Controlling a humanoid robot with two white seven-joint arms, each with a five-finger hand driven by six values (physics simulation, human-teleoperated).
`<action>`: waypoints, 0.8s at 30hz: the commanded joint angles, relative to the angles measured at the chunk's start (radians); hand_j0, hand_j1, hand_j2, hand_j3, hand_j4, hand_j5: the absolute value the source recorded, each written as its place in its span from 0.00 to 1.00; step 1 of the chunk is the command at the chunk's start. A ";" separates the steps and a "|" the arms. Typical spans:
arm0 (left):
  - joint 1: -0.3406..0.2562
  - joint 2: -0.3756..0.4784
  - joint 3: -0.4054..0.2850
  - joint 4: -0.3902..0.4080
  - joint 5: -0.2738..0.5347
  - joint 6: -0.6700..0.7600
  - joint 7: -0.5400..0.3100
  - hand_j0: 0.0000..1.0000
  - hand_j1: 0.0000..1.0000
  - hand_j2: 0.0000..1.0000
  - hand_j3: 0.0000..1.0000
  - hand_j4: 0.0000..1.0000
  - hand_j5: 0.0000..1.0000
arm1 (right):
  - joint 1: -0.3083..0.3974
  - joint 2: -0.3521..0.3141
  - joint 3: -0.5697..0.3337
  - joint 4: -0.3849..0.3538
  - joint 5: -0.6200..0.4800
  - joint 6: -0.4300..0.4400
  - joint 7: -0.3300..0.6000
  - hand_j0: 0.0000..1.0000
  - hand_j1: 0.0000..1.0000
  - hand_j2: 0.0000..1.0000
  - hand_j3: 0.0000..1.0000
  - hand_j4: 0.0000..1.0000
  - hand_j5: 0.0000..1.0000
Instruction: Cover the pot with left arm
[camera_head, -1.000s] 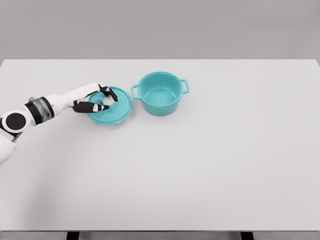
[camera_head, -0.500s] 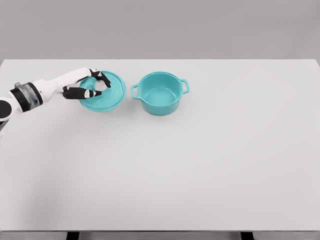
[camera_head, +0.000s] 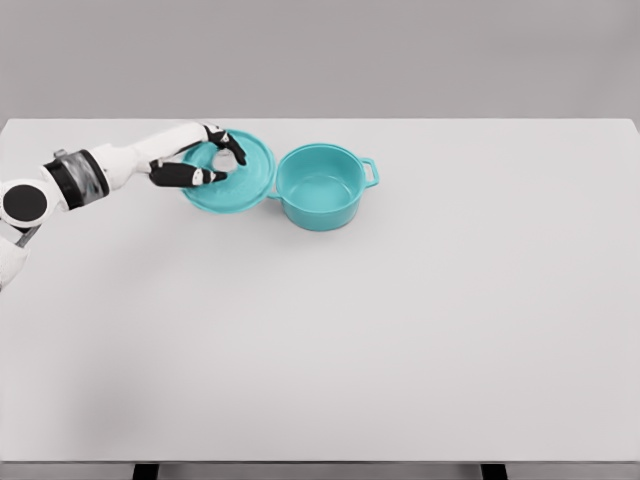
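Now the left hand (camera_head: 205, 165) sits at the upper left of the table, its white arm reaching in from the picture's left edge, and its black-tipped fingers (camera_head: 190, 177) are curled around the middle of the teal lid (camera_head: 245, 180), clamped on what looks like the knob, which shows pale between the fingers. That lid is tilted, its round face turned toward the camera, and its right rim comes right up to the left side of the pot (camera_head: 318, 186), covering the pot's left handle from view; whether the two actually touch, I cannot tell. Moving outward, the teal pot stands upright and uncovered just right of the lid, its inside bare, with its right handle (camera_head: 369, 172) poking out toward the picture's right. All of this rests toward the back of the wide white table (camera_head: 400, 330).
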 joint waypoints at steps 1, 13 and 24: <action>0.000 -0.023 -0.007 0.003 0.000 0.003 0.001 0.52 0.52 0.52 0.52 0.52 0.52 | 0.000 0.000 0.000 0.000 0.001 -0.001 0.000 1.00 1.00 1.00 1.00 1.00 1.00; -0.048 -0.103 -0.042 0.076 -0.003 0.004 -0.001 0.52 0.52 0.52 0.52 0.52 0.52 | 0.000 0.000 0.000 0.000 0.001 -0.001 0.000 1.00 1.00 1.00 1.00 1.00 1.00; -0.092 -0.227 -0.044 0.194 -0.069 0.004 -0.001 0.51 0.51 0.51 0.51 0.51 0.51 | 0.000 0.000 0.000 0.000 0.001 -0.001 0.000 1.00 1.00 1.00 1.00 1.00 1.00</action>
